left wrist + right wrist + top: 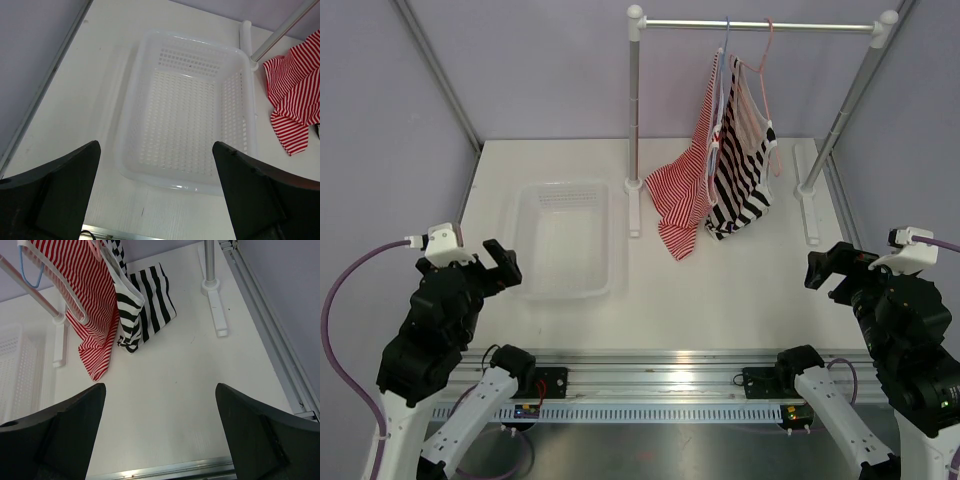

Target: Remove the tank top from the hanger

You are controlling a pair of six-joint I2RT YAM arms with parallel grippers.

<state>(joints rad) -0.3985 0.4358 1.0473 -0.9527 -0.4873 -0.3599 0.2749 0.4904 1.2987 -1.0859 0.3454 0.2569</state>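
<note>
Your tank top (745,170) hangs on the pink hanger (763,60), hooked over the rail (760,25) at the far side of the counter (720,300). Its long axis runs straight down and its hem seems to reach the counter. At its 9 o'clock, touching it, hangs the red-striped garment (685,190) on a blue hanger (725,50), so keep off that side. In the top view the tank top lies at about 11 o'clock from your right tool (832,265) and about 2 o'clock from your left tool (500,262), which sits well apart with the basket (565,290) between. The right arm is the nearer one. Both tools stand with jaws spread wide and hold nothing. Bare counter lies between the right tool and the hem. The rack's right upright (840,120) stands at the tank top's 3 o'clock, leaving a narrow gap there, so I'd judge the near, front side the freest approach
</note>
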